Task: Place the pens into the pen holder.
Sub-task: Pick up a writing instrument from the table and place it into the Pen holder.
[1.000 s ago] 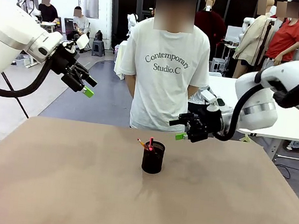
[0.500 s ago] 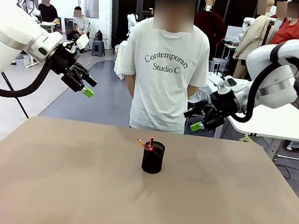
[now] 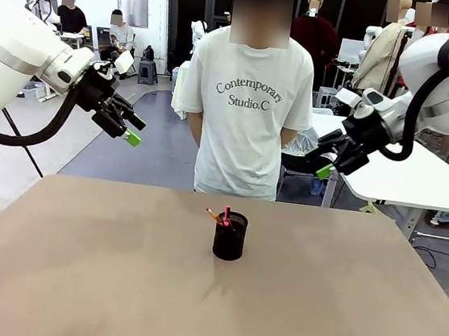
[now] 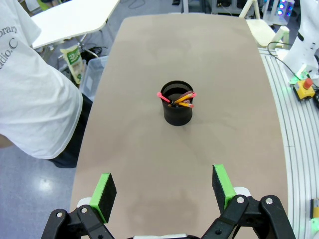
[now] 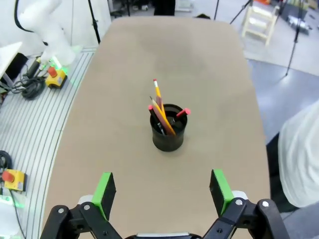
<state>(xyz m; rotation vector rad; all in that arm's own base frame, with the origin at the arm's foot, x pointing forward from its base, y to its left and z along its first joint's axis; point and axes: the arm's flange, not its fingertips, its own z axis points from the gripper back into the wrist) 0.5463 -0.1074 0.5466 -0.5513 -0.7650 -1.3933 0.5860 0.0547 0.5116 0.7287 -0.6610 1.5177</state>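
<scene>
The black mesh pen holder [image 3: 230, 236] stands upright in the middle of the tan table [image 3: 74, 281]. The pens [image 3: 221, 215] stick out of its top: a yellow-orange pencil [image 5: 158, 101], a pinkish-red pen [image 5: 181, 113] and a dark pen with red ends [image 5: 152, 111]. In the left wrist view the holder [image 4: 178, 103] also has the pens [image 4: 183, 99] leaning inside it. My left gripper [image 3: 131, 129] hangs open high above the table's far left edge. My right gripper [image 3: 322, 161] is open and raised beyond the far right side. Both hold nothing.
A person in a white T-shirt [image 3: 249, 98] stands at the far edge of the table, right behind the holder. A white table [image 3: 417, 182] lies behind my right arm. A yellow box with a red button [image 5: 12, 180] sits on the ribbed metal platform beside the table.
My right arm has lifted and swung back to the right, away from the holder. The left arm and the holder have stayed still.
</scene>
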